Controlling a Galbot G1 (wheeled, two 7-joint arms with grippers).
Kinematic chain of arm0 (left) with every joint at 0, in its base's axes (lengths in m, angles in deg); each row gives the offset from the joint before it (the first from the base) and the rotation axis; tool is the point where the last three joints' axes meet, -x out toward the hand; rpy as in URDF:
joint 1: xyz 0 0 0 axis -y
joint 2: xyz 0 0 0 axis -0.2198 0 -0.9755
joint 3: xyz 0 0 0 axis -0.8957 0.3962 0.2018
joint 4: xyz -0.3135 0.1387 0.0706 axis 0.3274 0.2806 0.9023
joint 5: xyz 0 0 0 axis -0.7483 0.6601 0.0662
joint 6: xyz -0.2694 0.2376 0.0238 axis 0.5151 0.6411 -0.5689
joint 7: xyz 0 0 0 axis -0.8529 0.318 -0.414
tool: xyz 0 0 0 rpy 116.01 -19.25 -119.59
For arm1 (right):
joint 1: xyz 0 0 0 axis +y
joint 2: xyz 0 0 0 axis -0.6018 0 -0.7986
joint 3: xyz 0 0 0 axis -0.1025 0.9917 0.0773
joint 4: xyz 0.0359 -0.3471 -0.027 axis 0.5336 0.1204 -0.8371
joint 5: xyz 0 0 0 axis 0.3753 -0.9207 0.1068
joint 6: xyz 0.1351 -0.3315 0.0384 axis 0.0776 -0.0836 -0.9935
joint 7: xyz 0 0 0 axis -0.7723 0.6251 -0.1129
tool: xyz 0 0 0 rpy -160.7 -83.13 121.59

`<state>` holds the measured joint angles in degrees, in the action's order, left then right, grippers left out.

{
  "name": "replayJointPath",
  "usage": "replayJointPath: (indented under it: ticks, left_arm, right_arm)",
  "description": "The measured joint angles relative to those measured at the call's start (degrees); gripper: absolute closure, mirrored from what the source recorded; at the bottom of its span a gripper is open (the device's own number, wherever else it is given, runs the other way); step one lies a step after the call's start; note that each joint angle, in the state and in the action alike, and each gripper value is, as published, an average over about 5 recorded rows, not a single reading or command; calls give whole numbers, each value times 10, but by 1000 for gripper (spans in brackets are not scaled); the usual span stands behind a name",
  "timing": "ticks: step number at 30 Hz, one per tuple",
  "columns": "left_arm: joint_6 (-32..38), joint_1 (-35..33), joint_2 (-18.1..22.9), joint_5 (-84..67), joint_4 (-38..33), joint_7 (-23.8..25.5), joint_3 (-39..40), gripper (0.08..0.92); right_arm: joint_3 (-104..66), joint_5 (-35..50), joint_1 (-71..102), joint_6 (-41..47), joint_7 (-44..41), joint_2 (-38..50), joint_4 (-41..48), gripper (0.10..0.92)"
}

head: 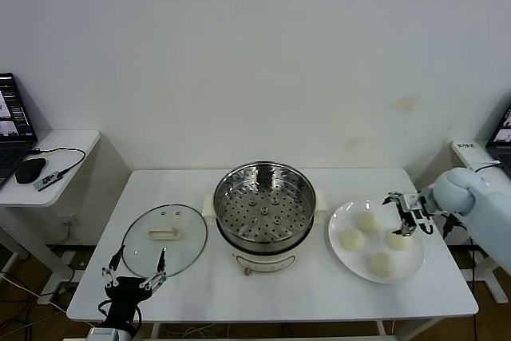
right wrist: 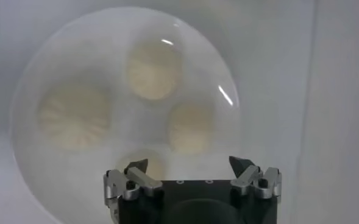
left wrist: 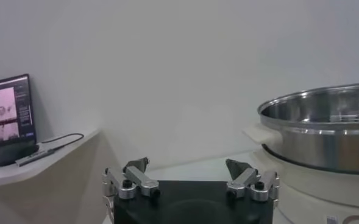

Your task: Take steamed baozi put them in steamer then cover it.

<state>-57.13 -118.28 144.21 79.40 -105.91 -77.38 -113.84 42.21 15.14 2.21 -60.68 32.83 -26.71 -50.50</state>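
Four pale steamed baozi lie on a white plate [head: 413,266] at the table's right: [head: 367,220], [head: 352,239], [head: 397,240], [head: 382,264]. My right gripper [head: 398,215] hovers open and empty above the plate's far right side. In the right wrist view the gripper [right wrist: 190,165] looks down on the baozi [right wrist: 155,69], [right wrist: 74,115], [right wrist: 190,126]; a fourth is partly hidden by it. The steel steamer [head: 263,212] stands empty at the table's centre, perforated tray showing. The glass cover [head: 180,250] lies flat to its left. My left gripper [head: 140,258] is open at the cover's near edge, steamer [left wrist: 325,131] beside it.
A side table [head: 68,145] at the left holds a laptop [head: 12,129], a mouse [head: 30,169] and a cable. Another laptop [head: 503,133] stands at the far right. The white table's front edge [head: 263,319] runs close below the cover and plate.
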Motion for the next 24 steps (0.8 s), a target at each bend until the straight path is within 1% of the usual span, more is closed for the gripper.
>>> replayJointPath:
  ticks: [15, 20, 24]
  left_arm:
    - [-2, -2, -2, -2, -4, -1, -17, 177]
    - [-2, -2, -3, -2, -6, -1, -19, 177]
    - [-2, -2, -4, -3, -6, -1, -21, 177]
  right_arm:
    - [42, -17, -31, 0, -10, -87, 98, 205]
    - [46, -23, -34, -1, -11, -105, 120, 247]
    - [48, -28, -36, -1, -11, -116, 135, 262]
